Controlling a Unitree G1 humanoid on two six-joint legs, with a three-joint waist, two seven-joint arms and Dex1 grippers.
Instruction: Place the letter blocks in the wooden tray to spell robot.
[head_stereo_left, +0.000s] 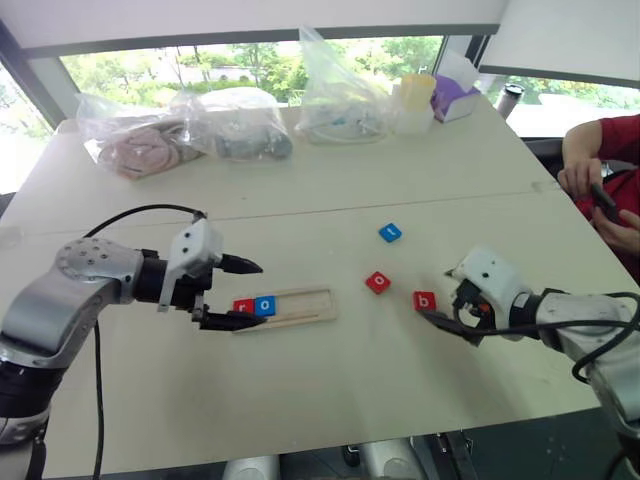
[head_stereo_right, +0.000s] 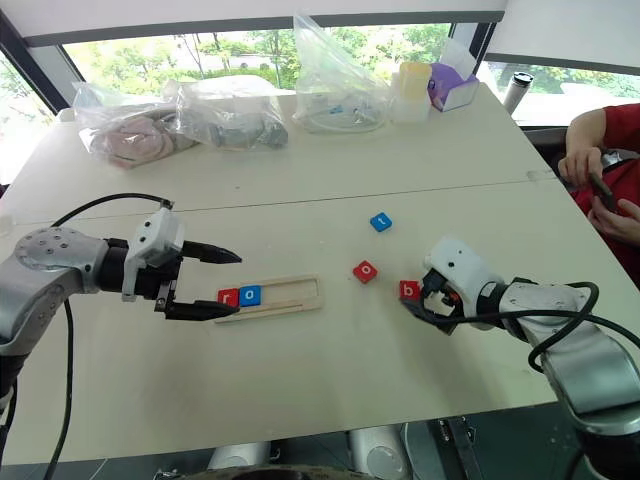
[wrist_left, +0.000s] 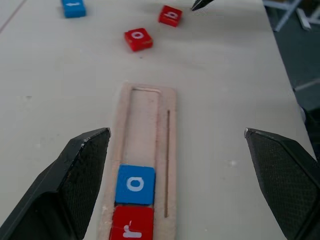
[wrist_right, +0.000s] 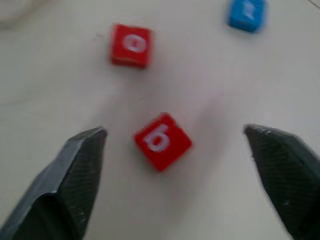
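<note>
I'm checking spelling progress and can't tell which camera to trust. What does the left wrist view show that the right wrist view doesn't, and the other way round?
Left wrist view alone: the wooden tray holding the red r block and blue o block side by side at one end, between the open left gripper.

Right wrist view alone: the open right gripper straddling the red b block, not touching it.

Both: the red b block, red o block and blue t block, loose on the table.

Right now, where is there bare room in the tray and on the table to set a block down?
The pale wooden tray is bare past the blue o block, which sits beside the red r block. The table is bare on the robot's side of the tray. It is also bare around the red o block, red b block and open right gripper.
</note>
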